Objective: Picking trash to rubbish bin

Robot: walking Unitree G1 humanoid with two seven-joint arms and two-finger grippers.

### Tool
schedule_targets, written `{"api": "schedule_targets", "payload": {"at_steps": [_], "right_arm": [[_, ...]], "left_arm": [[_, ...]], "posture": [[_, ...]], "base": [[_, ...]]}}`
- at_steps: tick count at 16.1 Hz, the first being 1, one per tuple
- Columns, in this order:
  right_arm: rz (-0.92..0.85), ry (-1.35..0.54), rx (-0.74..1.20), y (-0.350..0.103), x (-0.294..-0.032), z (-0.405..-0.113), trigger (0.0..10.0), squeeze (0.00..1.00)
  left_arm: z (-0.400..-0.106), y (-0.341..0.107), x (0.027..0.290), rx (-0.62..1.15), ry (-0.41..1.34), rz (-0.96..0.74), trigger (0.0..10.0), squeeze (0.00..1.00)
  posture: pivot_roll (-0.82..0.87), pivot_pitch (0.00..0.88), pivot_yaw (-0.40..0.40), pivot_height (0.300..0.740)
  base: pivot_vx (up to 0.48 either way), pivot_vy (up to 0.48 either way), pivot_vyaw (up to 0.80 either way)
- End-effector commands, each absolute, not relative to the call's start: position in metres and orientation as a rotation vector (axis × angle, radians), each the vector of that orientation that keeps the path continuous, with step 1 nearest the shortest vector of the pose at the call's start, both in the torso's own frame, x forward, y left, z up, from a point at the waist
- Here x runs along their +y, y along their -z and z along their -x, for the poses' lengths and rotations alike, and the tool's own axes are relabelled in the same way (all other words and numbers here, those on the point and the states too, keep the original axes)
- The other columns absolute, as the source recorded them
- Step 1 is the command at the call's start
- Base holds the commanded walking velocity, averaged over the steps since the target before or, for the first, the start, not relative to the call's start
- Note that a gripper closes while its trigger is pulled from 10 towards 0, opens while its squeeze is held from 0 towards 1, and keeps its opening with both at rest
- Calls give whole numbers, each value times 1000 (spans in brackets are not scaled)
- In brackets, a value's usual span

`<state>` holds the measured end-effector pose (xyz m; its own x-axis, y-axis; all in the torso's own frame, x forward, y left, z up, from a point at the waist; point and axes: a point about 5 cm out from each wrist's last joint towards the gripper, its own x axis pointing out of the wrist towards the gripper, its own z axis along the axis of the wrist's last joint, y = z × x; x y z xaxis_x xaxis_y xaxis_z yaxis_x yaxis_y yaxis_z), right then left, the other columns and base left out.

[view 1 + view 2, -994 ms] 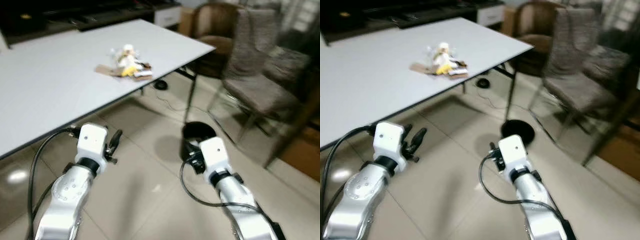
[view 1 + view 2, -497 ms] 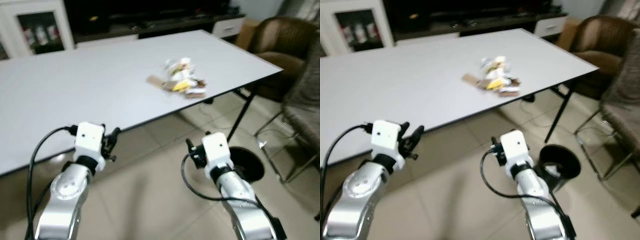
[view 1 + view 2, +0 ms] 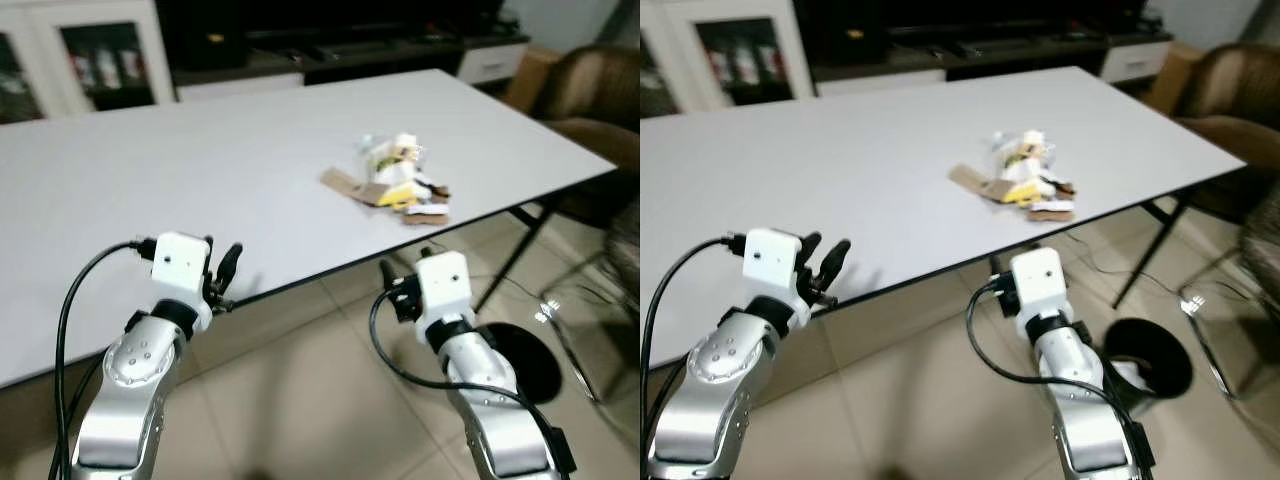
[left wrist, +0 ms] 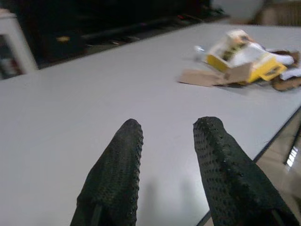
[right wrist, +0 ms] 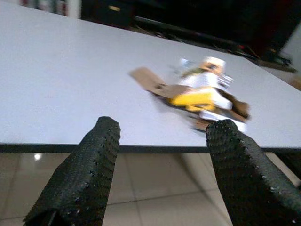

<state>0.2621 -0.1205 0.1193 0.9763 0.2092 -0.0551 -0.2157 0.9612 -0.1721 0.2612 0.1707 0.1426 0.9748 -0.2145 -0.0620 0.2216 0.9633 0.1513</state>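
A small heap of trash (image 3: 395,180), made of yellow and white wrappers and brown card scraps, lies on the white table (image 3: 150,170) near its right front edge. A black round rubbish bin (image 3: 1150,335) stands on the tiled floor below that corner, to my right. Both arms are raised in front of the table's near edge. My left gripper (image 4: 167,125) is open with nothing in it, just at the table edge, and the trash (image 4: 240,59) lies well ahead of it. My right gripper (image 5: 164,125) is open wide and empty, level with the edge, facing the trash (image 5: 202,92).
A dark low cabinet (image 3: 330,40) and a white glass-door cabinet (image 3: 90,60) run along the far wall. A brown armchair (image 3: 600,90) stands at the far right. A black table leg (image 3: 510,250) and a chair's metal frame (image 3: 585,330) flank the bin.
The whole view has swung left and closer to the table. The trash now sits nearer the middle and the bin has slid to the lower right. Both grippers stay open.
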Motion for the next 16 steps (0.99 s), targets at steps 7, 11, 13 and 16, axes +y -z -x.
{"api": "schedule_targets", "payload": {"at_steps": [7, 11, 13, 16], "right_arm": [[184, -151, 50, -119, -136, -262, 10000, 0], [192, -169, 48, -119, -133, -262, 10000, 0], [193, -206, 50, -118, -128, -261, 10000, 0], [214, -260, 63, -115, -122, -260, 10000, 0]], "left_arm": [[-266, -145, 158, 39, 277, -140, 10000, 0], [-267, -144, 158, 41, 283, -141, 10000, 0], [-266, -144, 159, 43, 280, -143, 10000, 0], [-263, -142, 161, 48, 273, -146, 10000, 0]], "posture": [[-40, 0, -18, 740], [-38, 0, -18, 740], [-33, 0, -21, 740], [-26, 0, -27, 740]], "base": [[410, 0, -412], [410, 0, 0], [409, 0, 0], [410, 0, 0]]}}
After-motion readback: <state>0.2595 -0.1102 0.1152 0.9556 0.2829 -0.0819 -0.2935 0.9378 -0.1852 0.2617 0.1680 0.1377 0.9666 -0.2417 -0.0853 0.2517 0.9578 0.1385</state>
